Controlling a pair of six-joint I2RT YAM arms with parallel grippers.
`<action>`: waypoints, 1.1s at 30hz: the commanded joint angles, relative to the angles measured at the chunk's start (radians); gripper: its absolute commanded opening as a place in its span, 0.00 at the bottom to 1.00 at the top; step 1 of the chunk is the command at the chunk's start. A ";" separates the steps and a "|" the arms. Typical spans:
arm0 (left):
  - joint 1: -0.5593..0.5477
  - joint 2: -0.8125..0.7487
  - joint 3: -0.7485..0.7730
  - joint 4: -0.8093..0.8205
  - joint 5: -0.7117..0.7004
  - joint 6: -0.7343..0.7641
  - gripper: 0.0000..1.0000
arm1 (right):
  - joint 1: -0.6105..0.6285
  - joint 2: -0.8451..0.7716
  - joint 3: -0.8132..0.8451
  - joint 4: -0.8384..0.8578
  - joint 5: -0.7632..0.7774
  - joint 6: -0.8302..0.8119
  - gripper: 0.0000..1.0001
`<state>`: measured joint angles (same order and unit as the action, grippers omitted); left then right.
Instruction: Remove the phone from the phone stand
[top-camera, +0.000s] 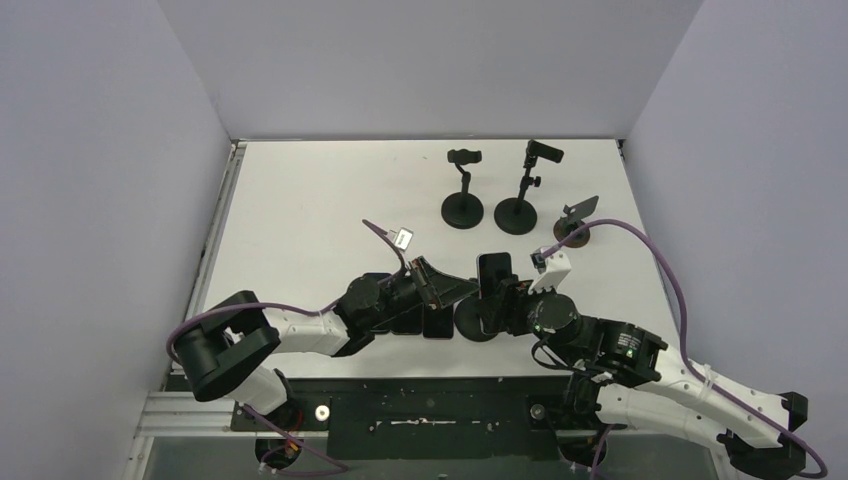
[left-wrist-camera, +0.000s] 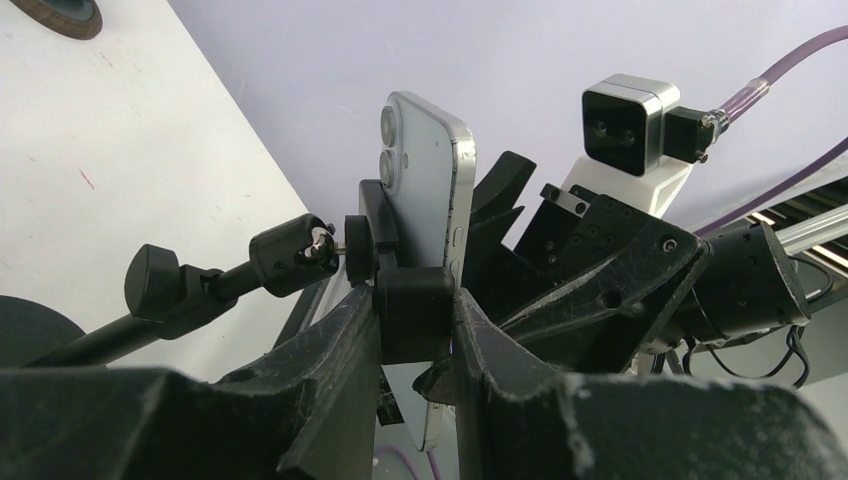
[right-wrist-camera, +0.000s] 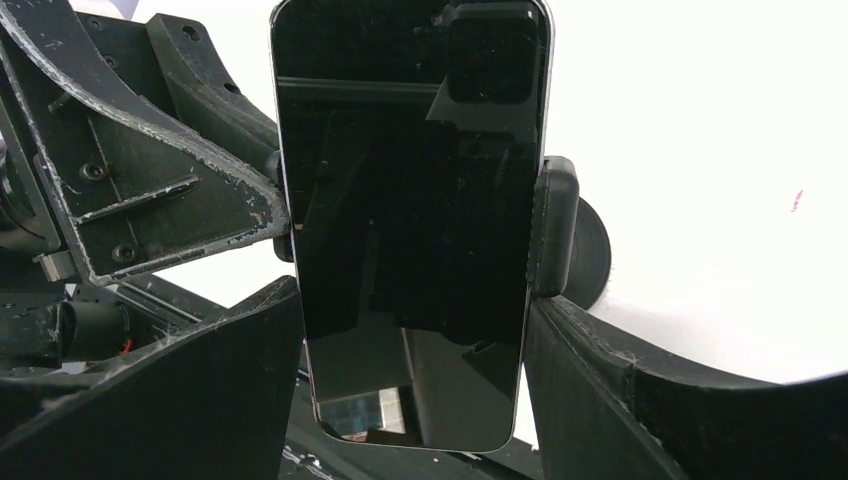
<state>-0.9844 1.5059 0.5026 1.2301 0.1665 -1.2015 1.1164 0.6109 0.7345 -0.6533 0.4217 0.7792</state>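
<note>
Two arms meet at the near middle of the bench (top-camera: 320, 215). The phone (top-camera: 495, 270) is in the stand (top-camera: 478, 322) between them. It stands upright in the stand's clamp (left-wrist-camera: 413, 300), above the round black base.

The left gripper (left-wrist-camera: 415, 345) comes in from the left. It is clenched on the clamp, with one finger pressed on each side of it. In the left wrist view, the back of the phone shows two camera lenses near the top. A thin rod with a knob runs from the clamp down to the left.

The right gripper (right-wrist-camera: 412, 300) comes in from the right. It grasps the phone, with one finger on each long edge of it. The right wrist view shows the dark screen facing that camera. The clamp grips the phone's sides just above the fingers (right-wrist-camera: 610, 390).

Three spare stands (top-camera: 463, 208) (top-camera: 517, 212) (top-camera: 575, 232) sit toward the back of the bench, from the middle to the right, just beyond the arms.
</note>
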 joint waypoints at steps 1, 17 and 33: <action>0.030 0.008 -0.018 0.062 -0.051 -0.012 0.00 | -0.014 -0.035 -0.007 0.008 0.013 -0.039 0.00; 0.030 0.041 -0.021 0.070 -0.056 -0.008 0.00 | -0.015 -0.099 -0.029 0.137 -0.144 -0.129 0.00; 0.029 0.041 0.015 -0.025 -0.046 0.061 0.00 | -0.014 -0.136 0.014 0.181 -0.205 -0.148 0.00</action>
<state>-0.9844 1.5337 0.4881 1.2984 0.2035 -1.2091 1.0924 0.5018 0.6865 -0.6140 0.3111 0.6609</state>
